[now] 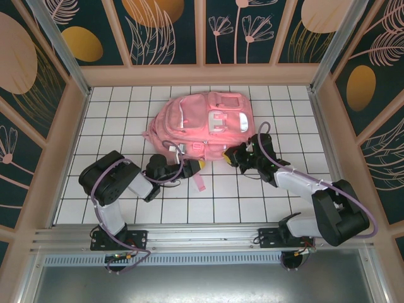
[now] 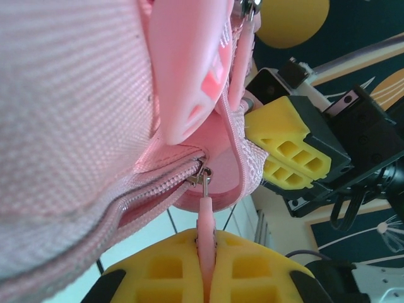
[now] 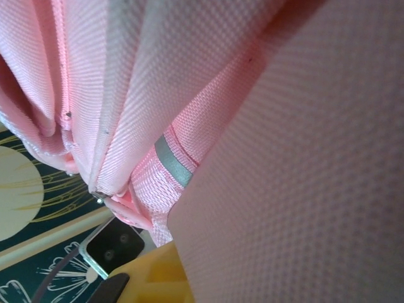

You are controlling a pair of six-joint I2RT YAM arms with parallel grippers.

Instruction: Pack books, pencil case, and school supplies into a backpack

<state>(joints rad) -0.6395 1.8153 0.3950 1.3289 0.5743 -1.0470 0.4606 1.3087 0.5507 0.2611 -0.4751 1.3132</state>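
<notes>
Currently: pink backpack [image 1: 208, 123] lies at centre-far of the tiled desk [image 1: 126, 113]. Its inside is hidden.

Left arm lies low from the near left, elbow folded, and its wrist points at the bag's near edge. Left claw [image 2: 207, 268] is pressed together on the pink zipper pull [image 2: 204, 218], which hangs from the slider [image 2: 203, 175].

Right arm reaches in from the near right, with the right claw [image 1: 231, 155] at the bag's near-right edge. Close pink fabric and a grey strip [image 3: 173, 161] block the right wrist view. One yellow finger [image 3: 158, 278] is cut off at the bottom. This claw is pinching, not spread.
</notes>
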